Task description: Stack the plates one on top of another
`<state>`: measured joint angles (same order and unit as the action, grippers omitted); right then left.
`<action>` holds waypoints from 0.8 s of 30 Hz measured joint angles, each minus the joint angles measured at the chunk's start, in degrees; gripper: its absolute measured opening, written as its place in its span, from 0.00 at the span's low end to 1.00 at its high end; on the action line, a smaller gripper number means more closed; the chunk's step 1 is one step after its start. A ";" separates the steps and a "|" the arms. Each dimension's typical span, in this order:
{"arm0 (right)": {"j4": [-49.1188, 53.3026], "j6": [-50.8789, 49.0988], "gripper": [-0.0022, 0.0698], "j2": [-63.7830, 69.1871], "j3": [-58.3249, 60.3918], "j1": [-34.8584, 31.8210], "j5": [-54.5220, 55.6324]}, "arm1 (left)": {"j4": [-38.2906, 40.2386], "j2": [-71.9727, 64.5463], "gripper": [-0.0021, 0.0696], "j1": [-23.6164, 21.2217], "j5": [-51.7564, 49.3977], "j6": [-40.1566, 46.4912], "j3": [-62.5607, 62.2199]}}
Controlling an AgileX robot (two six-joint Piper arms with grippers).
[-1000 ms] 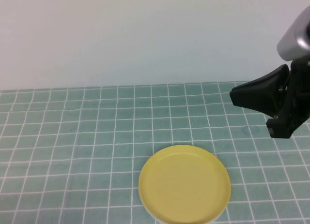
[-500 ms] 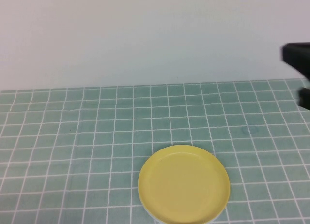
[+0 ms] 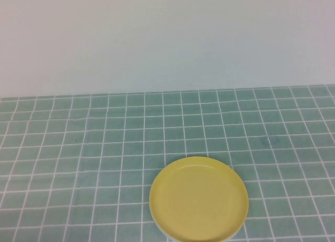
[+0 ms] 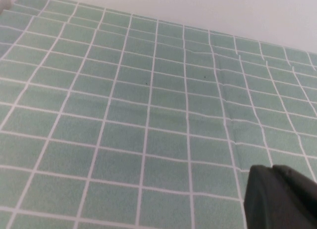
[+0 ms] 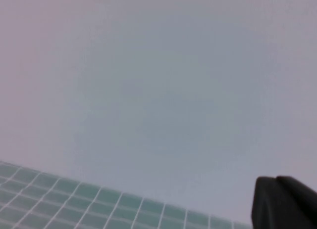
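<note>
One round yellow plastic plate (image 3: 199, 199) lies topmost on the green tiled table (image 3: 78, 148). Left claw (image 4: 280, 197) and right claw (image 5: 285, 202): fully shut.

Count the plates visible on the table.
1 clearly: the yellow plate, near edge of the green tablecloth. A white rim peeks beneath it, so others may be hidden underneath. Neither end effector appears overhead.

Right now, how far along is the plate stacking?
The yellow plate sits on top near the table's front edge, with a white rim peeking out beneath it, so a stack looks built. No blue plate shows. Nothing is in hand: the left gripper hangs over bare cloth, the right gripper faces the wall. Possibly nothing left.
</note>
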<state>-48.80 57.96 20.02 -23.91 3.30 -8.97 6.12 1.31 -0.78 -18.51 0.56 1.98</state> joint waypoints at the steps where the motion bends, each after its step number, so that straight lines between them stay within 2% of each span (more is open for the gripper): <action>1: -0.25 0.00 0.03 -1.25 1.40 -0.13 -0.27 | 0.00 0.00 0.03 0.00 0.00 0.00 0.00; 9: -0.09 -3.08 0.03 -3.84 9.94 -0.37 -1.49 | 0.00 0.00 0.03 0.00 0.00 0.00 0.00; 12: 12.36 -16.47 0.03 -4.93 13.37 -0.37 -0.97 | 0.00 0.00 0.03 0.00 0.00 0.00 0.00; 17: 45.16 -52.70 0.03 -8.90 19.18 -0.37 0.15 | 0.00 0.00 0.03 0.00 0.00 0.00 0.00; 19: 51.00 -59.21 0.03 -11.19 22.48 -0.37 2.20 | 0.00 0.00 0.03 0.00 0.00 0.00 0.00; 21: 52.66 -62.27 0.03 -13.97 24.89 -0.37 2.41 | 0.00 0.00 0.03 0.00 0.00 0.00 0.00; 24: 54.14 -63.95 0.03 -19.30 25.32 -0.46 -4.00 | 0.00 0.00 0.03 0.00 0.00 0.00 0.00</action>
<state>5.34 -5.99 0.72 1.41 2.84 -12.98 6.12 1.31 -0.78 -18.51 0.56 1.98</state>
